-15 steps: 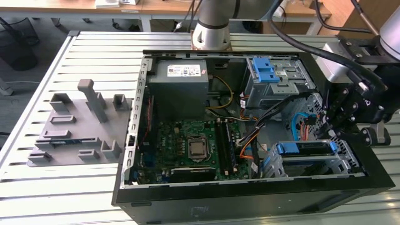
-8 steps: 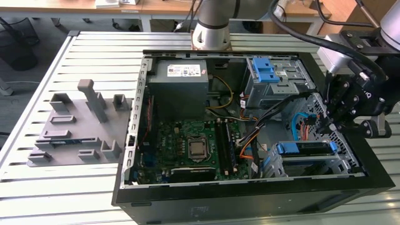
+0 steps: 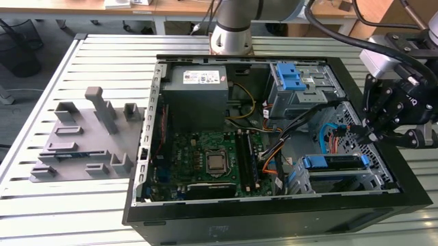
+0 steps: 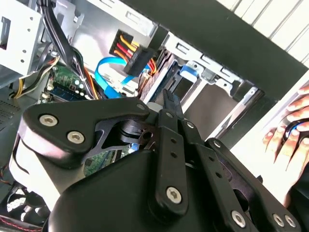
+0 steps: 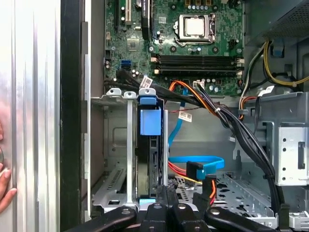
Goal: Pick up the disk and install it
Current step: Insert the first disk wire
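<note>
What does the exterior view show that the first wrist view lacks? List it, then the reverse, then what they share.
Exterior view: the grey fixture tray and the arm's base. First wrist view: a person's fingers outside the case. Shared: the motherboard, and the disk sitting in its metal bay.

Open black metal computer case (image 3: pixel 274 218) sits on slatted silver metal table (image 3: pixel 68 215). Grey plastic fixture plate (image 3: pixel 75 154) lies beside it, exterior view's left. Inside the case: green motherboard (image 3: pixel 198 154) mid, blue-railed silver-grey disk (image 3: pixel 332 162) in bay, exterior view's right.
</note>
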Robot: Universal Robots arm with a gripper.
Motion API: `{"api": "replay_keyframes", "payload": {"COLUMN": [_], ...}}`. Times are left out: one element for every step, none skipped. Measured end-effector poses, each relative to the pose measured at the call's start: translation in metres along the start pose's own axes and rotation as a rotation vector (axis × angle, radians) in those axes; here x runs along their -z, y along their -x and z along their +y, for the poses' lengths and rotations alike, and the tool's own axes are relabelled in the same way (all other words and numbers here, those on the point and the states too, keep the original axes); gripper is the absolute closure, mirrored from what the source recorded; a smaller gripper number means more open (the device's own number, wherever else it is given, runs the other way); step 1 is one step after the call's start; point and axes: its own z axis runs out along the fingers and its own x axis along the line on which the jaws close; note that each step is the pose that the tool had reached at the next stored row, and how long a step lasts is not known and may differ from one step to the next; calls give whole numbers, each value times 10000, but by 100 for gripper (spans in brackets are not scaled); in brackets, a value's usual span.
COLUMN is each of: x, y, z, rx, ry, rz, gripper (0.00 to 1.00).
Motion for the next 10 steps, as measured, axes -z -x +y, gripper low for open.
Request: {"api": "replay_keyframes", "payload": {"x": [0,0,0,0,0,0,2,5,12,18], "y": [5,10,15,21,30,39,52,63,72,81], "z": [-9,-16,-19,-19,-19,-19,-19,-19,-18,-18], "rx": [0,-1,0,-1,-2,-2,-1,-1,-1,-1], "ry": [0,0,0,0,0,-1,0,-1,-2,-2], "rz": [0,0,1,3,6,11,15,26,42,54], "gripper": [89,89,89,89,89,89,89,89,89,89]}}
